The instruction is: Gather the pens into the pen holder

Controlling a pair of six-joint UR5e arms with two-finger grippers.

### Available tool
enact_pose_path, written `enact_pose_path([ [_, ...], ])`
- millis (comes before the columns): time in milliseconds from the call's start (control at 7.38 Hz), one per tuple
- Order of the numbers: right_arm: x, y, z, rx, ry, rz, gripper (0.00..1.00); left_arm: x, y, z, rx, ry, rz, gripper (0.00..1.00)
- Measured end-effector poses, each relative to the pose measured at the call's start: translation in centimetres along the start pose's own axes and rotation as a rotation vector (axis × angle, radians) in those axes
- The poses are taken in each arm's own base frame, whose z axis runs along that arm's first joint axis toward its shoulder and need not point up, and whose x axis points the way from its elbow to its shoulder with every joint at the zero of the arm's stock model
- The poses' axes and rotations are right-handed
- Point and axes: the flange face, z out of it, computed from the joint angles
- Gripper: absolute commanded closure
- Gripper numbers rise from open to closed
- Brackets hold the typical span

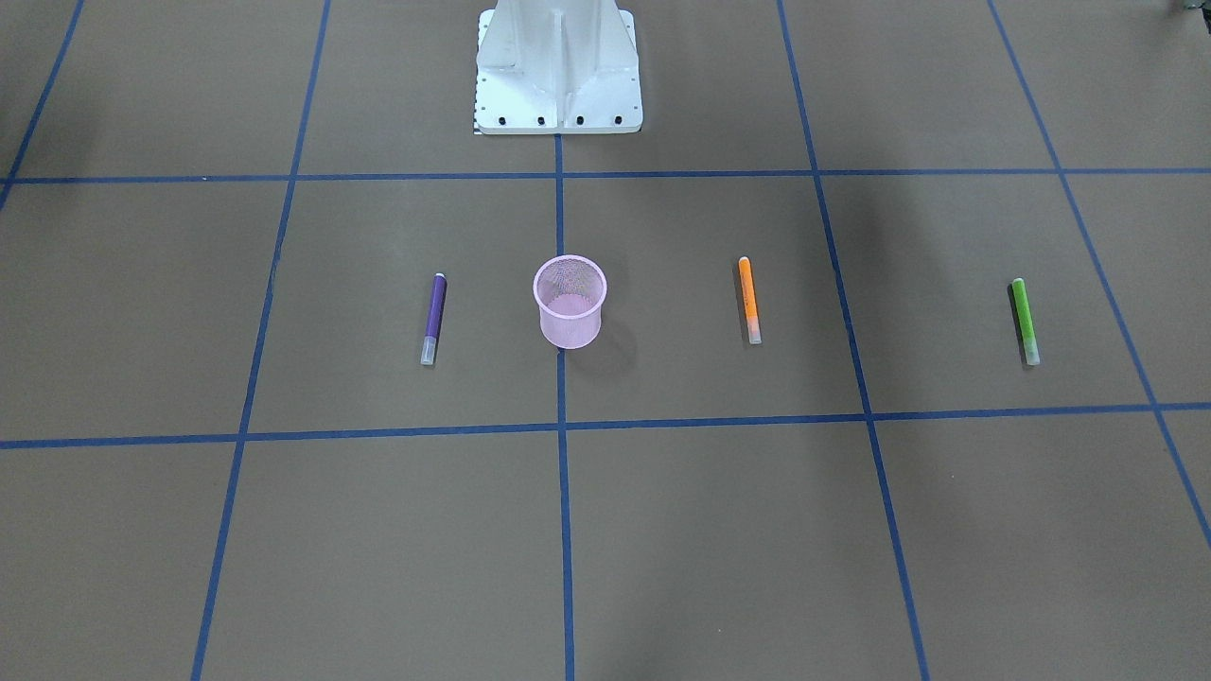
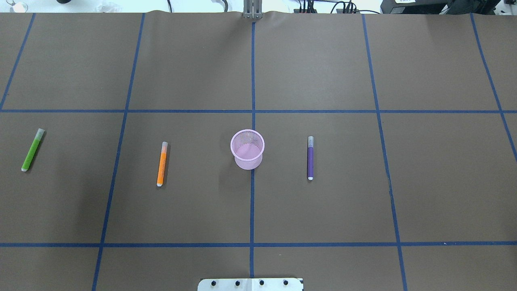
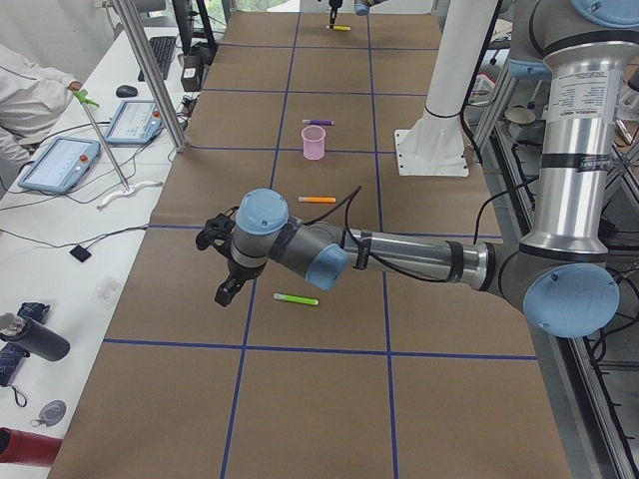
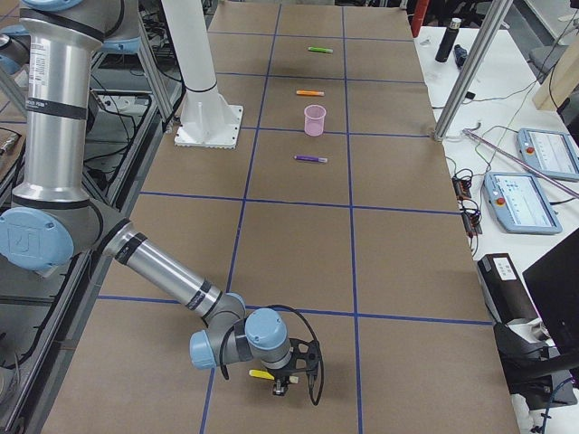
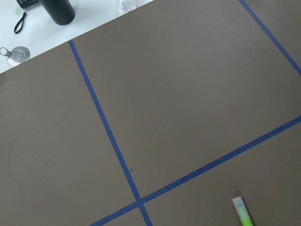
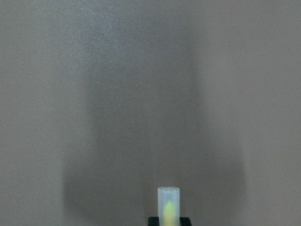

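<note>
Yellow pen [image 6: 168, 202] sitting closest in right wrist view, pale cap showing, black part [image 6: 169, 220] meeting its base. Right hand [image 4: 285, 384] hanging right at it, low over table [image 2: 323, 60]. You're looking at pink pen holder [image 2: 247, 148] standing empty, so nothing collected and four pens remaining. Purple pen [image 2: 310, 157], orange pen [image 2: 162, 163] and green pen [image 2: 32, 149] lying flat, apart from it. Left hand [image 3: 225, 289] hanging near green pen. Right hand is gripping the yellow pen, left hand is gripping nothing.

Blue tape lines [image 2: 253, 81] cross the brown table cover [image 2: 323, 60] in a grid, while in the left side view two tablets [image 3: 60, 165] lie at ten o'clock beside a white sleeve [image 3: 35, 95], and a dark bottle [image 3: 40, 342] lies at eight o'clock.
</note>
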Motion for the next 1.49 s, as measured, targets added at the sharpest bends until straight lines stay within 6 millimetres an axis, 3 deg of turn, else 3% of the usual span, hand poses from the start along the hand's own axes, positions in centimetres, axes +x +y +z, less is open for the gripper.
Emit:
enact_pose_path([
  [407,-8.3,-7.0,-8.3,0.203,-0.072,-0.147,1.0,0.1,-0.1,0.0,0.001,0.001,0.001,0.0],
  [678,-15.4,-11.7,-14.8,0.342,-0.143,-0.27,1.0,0.2,-0.3,-0.2,0.018,0.001,0.019,0.0],
  [949,-23.1,-14.9,-18.0,0.376,-0.278,-0.409,1.0,0.6,-0.4,-0.2,0.062,0.0,0.066,0.0],
  [1220,-32.4,-16.5,-21.5,0.408,-0.4,-0.485,1.0,2.0,-0.8,0.9,0.07,0.019,0.109,0.0],
  [1491,-41.1,-15.4,-24.9,0.462,-0.508,-0.452,1.0,4.2,-1.9,2.7,0.057,0.05,0.155,0.0],
])
